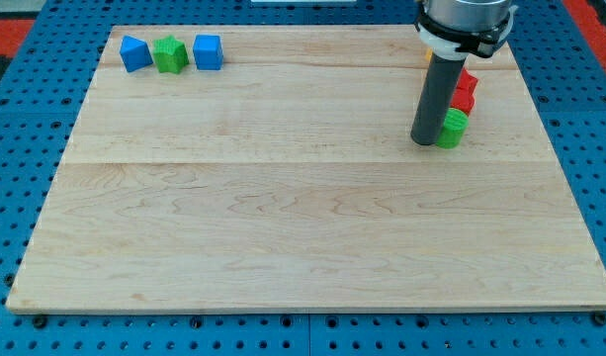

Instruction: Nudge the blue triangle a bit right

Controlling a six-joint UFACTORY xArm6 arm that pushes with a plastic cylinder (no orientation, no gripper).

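You have not started the real job yet, as far as this picture shows. The blue triangle [134,53] sits way up in the top left corner of the wooden board [303,227], at the left end of a short row. Right next to it is a green star block [170,54], so close they look like they touch, and then comes a blue cube [208,51] on the star's other side. My tip [423,140] is far away from all that, over near the view's right side. It rests just beside a green round block [452,129], on that block's left, and it may be touching it. Behind the rod there are red blocks [466,91], and a tiny bit of orange or yellow [427,56] peeks out near the top, too hidden to name its shape. There is no pincer here at all, only a plain rod, so nothing is held. To do the job, I think the tip has to cross the board and get to the left side of the blue triangle, then push gently to the right. Watch out, because the green star is in the way and will likely get shoved too.
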